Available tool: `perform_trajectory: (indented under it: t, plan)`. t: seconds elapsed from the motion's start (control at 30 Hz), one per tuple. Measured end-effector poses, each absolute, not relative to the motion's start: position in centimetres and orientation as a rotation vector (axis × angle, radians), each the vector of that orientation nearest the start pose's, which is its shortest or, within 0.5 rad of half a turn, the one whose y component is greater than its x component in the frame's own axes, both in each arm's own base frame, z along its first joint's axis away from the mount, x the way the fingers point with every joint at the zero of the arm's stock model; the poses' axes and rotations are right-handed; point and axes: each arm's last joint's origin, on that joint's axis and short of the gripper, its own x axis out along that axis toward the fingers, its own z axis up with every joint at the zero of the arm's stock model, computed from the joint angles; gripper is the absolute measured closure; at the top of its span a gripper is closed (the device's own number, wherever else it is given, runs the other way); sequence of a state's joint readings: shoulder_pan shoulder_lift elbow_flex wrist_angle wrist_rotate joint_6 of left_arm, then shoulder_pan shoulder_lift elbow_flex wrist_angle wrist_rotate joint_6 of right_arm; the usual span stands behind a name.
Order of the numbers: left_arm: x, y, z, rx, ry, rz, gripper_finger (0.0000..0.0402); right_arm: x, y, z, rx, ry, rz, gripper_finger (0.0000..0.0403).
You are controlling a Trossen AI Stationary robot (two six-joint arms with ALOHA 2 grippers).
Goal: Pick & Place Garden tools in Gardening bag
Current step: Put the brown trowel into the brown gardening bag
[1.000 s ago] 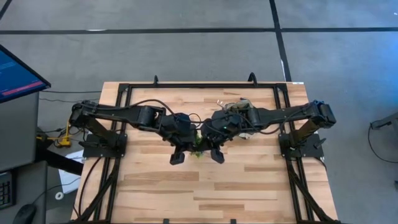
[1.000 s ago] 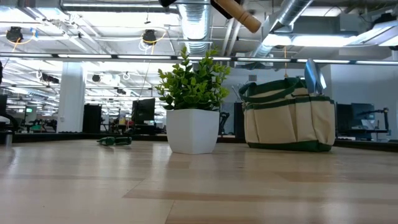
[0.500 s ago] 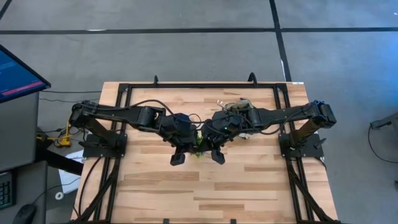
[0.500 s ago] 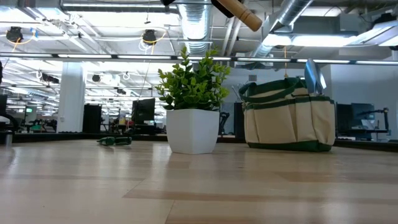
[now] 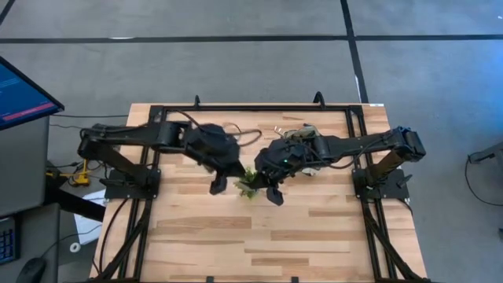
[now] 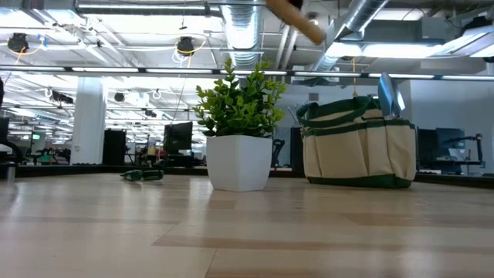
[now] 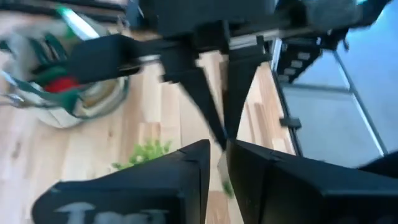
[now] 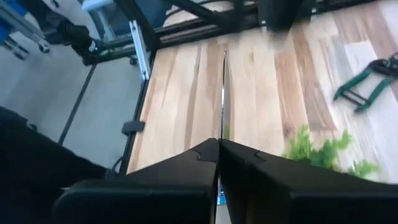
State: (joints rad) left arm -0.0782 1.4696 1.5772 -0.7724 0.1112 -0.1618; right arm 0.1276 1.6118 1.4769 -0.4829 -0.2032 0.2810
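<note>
No readable brand, label or lettering on any object; the monitor (image 5: 22, 96) at the far left edge of the high view shows only unreadable lines.

Changes from half a second ago: the left arm has risen a little, its gripper (image 5: 218, 186) still just left of the potted plant (image 5: 247, 182). More foliage is exposed from above. Right arm unchanged in place. In the low view the wooden handle (image 6: 298, 18) at the top has turned blurry and sits slightly shifted.

Left to right, low view: green-handled shears (image 6: 142, 175) lie flat on the table (image 6: 247, 232), well left of the plant (image 6: 240, 108) in its white pot. The gardening bag (image 6: 357, 150) stands upright just right of the pot, a blue-grey trowel blade (image 6: 389, 94) sticking up from its rim.

Left gripper: left wrist view shows its fingers (image 7: 186, 180) nearly together with a narrow slit between them, nothing in them. The bag (image 7: 68, 93), with red and green contents, lies well off to one side.

Right gripper (image 5: 273, 194): sits just right of the plant, with the bag (image 5: 302, 134) behind it under the arm. Its fingers (image 8: 186, 168) are pressed together around a thin edge-on blade (image 8: 222, 93); the shears (image 8: 367, 81) lie apart on the boards.
</note>
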Motion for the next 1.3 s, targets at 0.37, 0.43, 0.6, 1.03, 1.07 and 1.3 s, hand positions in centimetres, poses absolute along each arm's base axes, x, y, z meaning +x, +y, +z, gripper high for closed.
perform_trajectory:
  t: [0.37, 0.43, 0.6, 1.03, 1.07, 1.3]
  plan:
    - [24.2, -0.6, 44.4, -0.196, 0.470, -0.034, 0.0361, 32.2, 5.5, 36.4, 0.149, 0.611, -0.047, 0.0403]
    - [23.5, -0.6, 45.0, -0.192, 0.428, -0.012, 0.0363, 31.4, 5.8, 36.3, 0.119, 0.599, -0.117, 0.0403]
    - [22.9, -0.5, 45.5, -0.188, 0.406, 0.003, 0.0364, 29.3, 6.2, 35.6, 0.100, 0.556, -0.280, 0.0403]
    - [22.9, -0.5, 45.5, -0.188, 0.396, 0.001, 0.0367, 27.3, 5.4, 30.1, 0.124, 0.338, -0.503, 0.0403]
    - [22.9, -0.5, 45.5, -0.188, 0.396, 0.001, 0.0367, 27.1, 5.3, 29.6, 0.116, 0.349, -0.510, 0.0403]
    - [23.0, -0.5, 45.6, -0.186, 0.391, 0.011, 0.0367, 26.5, 4.9, 27.4, 0.104, 0.396, -0.559, 0.0403]
